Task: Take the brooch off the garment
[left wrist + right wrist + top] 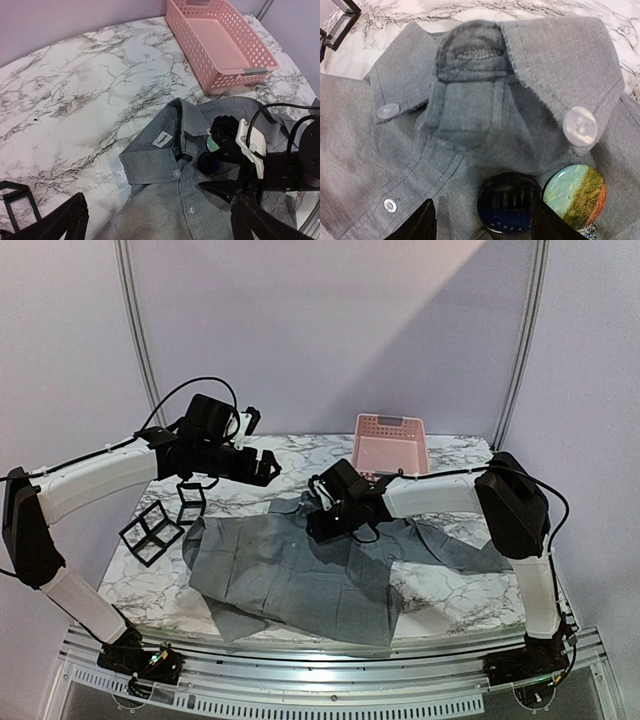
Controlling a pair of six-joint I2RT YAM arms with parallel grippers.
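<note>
Showing brooch (509, 202) in wrist views only

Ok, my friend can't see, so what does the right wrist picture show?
The right gripper, jaws open, hangs over a grey shirt near its collar, a dark round brooch between the jaws. A colourful round brooch sits right beside it, near a white button.

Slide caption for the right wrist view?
Open fingers straddle the dark round brooch on the grey garment, beside a colourful badge.
</note>
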